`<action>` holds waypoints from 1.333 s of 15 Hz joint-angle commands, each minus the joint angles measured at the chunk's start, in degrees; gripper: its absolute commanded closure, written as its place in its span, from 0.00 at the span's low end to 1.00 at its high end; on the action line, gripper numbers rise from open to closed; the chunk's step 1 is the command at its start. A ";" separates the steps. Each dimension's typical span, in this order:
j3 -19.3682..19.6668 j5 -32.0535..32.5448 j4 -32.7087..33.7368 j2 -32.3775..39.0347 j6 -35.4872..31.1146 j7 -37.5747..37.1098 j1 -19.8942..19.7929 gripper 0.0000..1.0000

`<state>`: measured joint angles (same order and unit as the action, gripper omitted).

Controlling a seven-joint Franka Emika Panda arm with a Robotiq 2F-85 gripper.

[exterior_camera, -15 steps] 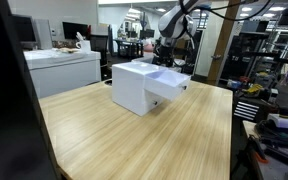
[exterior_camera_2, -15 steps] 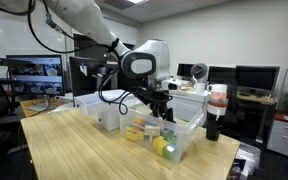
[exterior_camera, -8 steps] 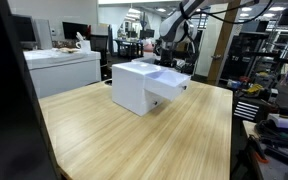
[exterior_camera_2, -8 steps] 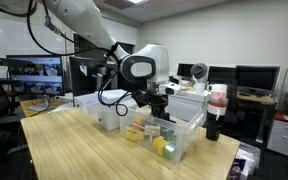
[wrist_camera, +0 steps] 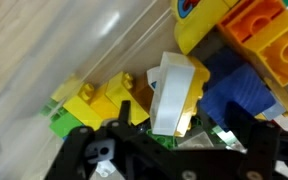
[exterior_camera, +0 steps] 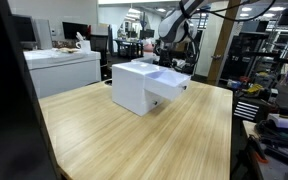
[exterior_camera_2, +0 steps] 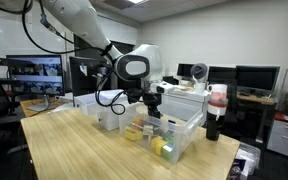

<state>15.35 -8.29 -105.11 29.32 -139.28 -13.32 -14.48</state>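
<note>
My gripper (exterior_camera_2: 152, 104) reaches down into a clear open bin (exterior_camera_2: 187, 138) filled with toy blocks. In the wrist view the gripper (wrist_camera: 174, 142) stands open, its black fingers (wrist_camera: 90, 150) on either side of a white and yellow block (wrist_camera: 174, 92) that lies between them. Around that block lie yellow blocks (wrist_camera: 96, 100), a green block (wrist_camera: 62, 116), a blue block (wrist_camera: 236, 96) and an orange block (wrist_camera: 266, 38). I cannot tell whether the fingers touch the block. In an exterior view the arm (exterior_camera: 174, 24) leans over the bin (exterior_camera: 170, 84) from behind.
A drawer sticks out of a white box cabinet (exterior_camera: 132, 86) on a wooden table (exterior_camera: 134, 140). A dark bottle with a red band and a white top stands beside the bin. Monitors, desks and shelves surround the table.
The arm has shifted slightly sideways over the bin. The jaws stay wide apart, barely narrower than before.
</note>
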 commanded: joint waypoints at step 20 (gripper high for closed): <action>0.89 6.24 -10.57 -14.83 -2.67 -3.31 3.22 0.85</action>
<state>16.48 -3.82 -112.25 18.97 -139.83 -18.08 -11.54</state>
